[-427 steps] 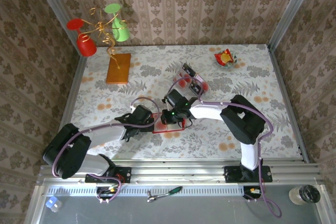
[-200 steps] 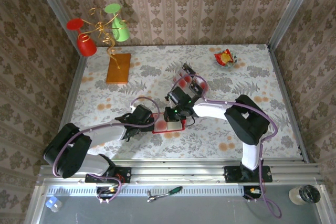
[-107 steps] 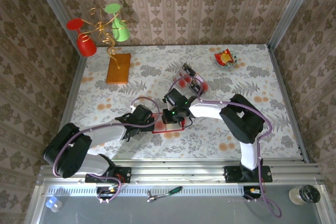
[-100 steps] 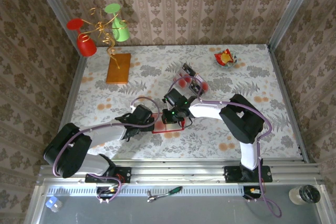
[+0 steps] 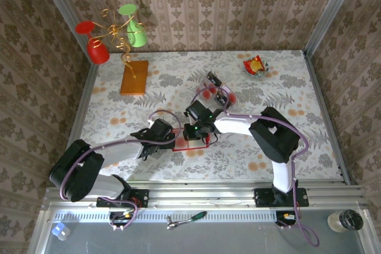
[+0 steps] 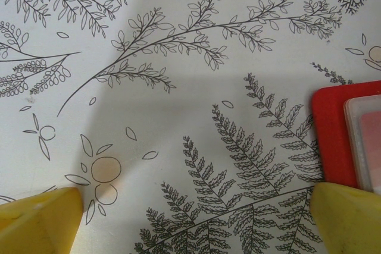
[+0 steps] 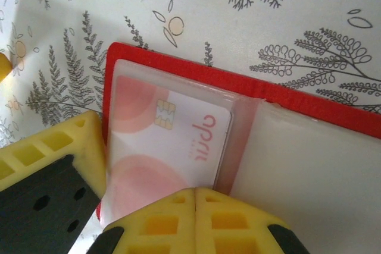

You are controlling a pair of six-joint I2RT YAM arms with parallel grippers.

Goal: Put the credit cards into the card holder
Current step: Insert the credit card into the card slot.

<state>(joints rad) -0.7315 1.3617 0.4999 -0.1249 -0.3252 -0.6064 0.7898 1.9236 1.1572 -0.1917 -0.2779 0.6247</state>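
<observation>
Card holder [image 7: 178,60] lies open mid-table, with one credit card [image 7: 172,129] seated in a clear pocket. Right gripper [image 7: 195,197] has its fingers pressed together at that card's edge. Left gripper [image 6: 191,215] is spread wide beside the holder. Remaining credit cards [image 5: 215,89] lie just beyond, not yet loaded.

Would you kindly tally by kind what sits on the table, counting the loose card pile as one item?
card holder: 1
credit card inside it: 1
loose card pile: 1
snack wrapper: 1
wire stand on orange-brown block: 1
Total: 5
</observation>
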